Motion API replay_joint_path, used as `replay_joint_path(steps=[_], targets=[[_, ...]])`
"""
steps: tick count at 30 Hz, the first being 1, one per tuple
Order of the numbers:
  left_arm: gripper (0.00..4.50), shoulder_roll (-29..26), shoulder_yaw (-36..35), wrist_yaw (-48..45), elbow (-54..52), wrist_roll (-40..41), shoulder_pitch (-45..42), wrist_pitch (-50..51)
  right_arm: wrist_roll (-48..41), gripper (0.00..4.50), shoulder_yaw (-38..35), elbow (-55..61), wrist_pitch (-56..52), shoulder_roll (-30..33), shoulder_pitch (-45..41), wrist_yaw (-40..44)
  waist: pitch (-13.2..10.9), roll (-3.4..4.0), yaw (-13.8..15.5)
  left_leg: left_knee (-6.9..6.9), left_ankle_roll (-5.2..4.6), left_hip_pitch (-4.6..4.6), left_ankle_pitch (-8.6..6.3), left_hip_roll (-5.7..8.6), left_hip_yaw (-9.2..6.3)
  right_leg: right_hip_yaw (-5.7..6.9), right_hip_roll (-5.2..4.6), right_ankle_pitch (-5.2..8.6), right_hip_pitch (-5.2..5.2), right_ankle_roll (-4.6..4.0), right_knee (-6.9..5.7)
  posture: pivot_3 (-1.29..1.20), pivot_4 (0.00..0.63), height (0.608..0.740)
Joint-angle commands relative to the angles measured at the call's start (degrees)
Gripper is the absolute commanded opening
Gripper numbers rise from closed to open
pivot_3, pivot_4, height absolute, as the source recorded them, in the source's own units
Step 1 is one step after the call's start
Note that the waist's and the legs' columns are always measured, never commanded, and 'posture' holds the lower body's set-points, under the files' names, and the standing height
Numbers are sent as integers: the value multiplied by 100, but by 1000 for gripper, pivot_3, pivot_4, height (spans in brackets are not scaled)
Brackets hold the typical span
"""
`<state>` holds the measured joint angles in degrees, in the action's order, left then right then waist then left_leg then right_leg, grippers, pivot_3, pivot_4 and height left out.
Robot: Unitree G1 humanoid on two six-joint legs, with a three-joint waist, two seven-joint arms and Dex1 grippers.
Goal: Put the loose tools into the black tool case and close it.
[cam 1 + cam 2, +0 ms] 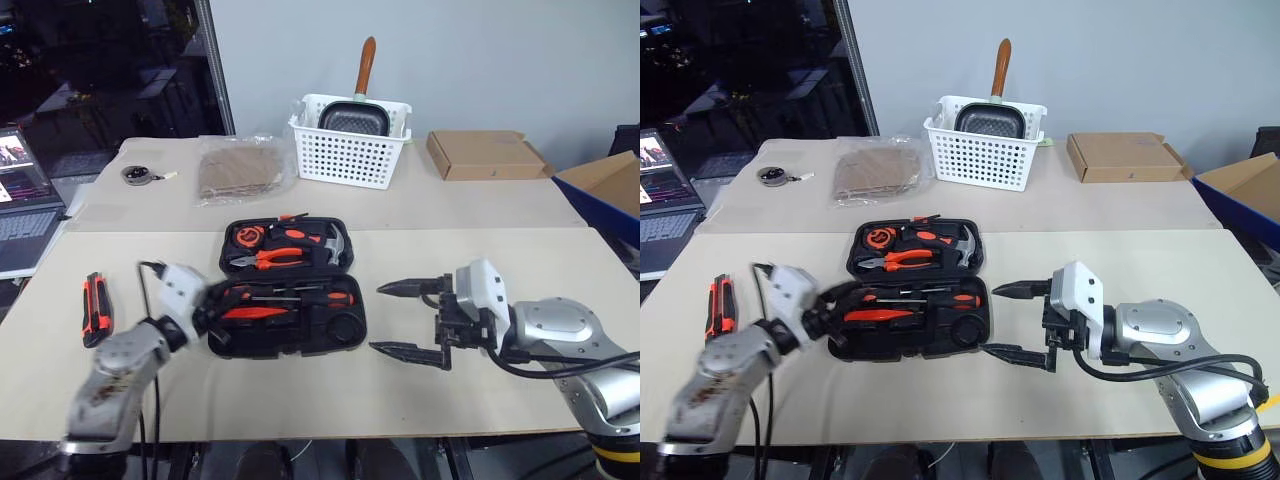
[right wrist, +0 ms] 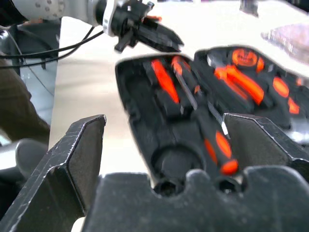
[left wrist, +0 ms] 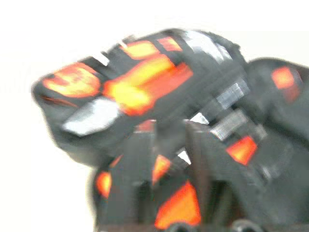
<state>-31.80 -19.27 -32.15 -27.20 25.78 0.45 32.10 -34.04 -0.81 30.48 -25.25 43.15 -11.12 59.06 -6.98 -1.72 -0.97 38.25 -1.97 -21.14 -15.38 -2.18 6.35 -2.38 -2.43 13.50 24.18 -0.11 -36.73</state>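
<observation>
Smooth tan table (image 1: 480, 380); open moulded case (image 1: 288, 287); right pincer (image 1: 400, 318) apart, left pincer (image 1: 215, 318) unclear.

Silver arms with white wrist housings, black cables, and seemingly ridged black tool fingers (image 1: 410, 288).

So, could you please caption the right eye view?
Open tool case between both grippers; utility knife lies outside.

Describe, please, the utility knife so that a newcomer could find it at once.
Start at the open black tool case in the middle of the near table. Look past the left gripper towards the table's left edge: the utility knife lies there alone, a slim orange-and-black bar, outside the case.
</observation>
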Motion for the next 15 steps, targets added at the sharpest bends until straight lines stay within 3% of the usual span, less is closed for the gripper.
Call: replay_joint_path(steps=[1,5,11,15], targets=[[2965,-94,-908,697,-537,552,2,1016,0,4500,131,-169,201,-115,-230,170,-1,-1,13,-1,1,0,-3,4,0,1,-2,2,0,3,0,0,150,740],[4370,-122,-1464,1396,-792,805,-82,1996,44,4500,270,-377,265,-211,-437,308,-8,-13,31,-2,1,-4,-8,15,-1,2,-10,6,0,11,7,0,150,740],[4445,-378,-2086,2652,-567,349,-484,3711,-4,4500,372,-580,351,-319,-689,561,-12,-20,30,-3,3,-1,-8,19,-5,7,-11,6,-2,10,3,0,150,740],[4445,-671,-2024,2720,142,221,-892,4480,81,4500,473,-756,431,-403,-812,649,-13,-21,24,-10,7,3,-5,20,-5,10,-5,5,0,3,1,0,150,740]])
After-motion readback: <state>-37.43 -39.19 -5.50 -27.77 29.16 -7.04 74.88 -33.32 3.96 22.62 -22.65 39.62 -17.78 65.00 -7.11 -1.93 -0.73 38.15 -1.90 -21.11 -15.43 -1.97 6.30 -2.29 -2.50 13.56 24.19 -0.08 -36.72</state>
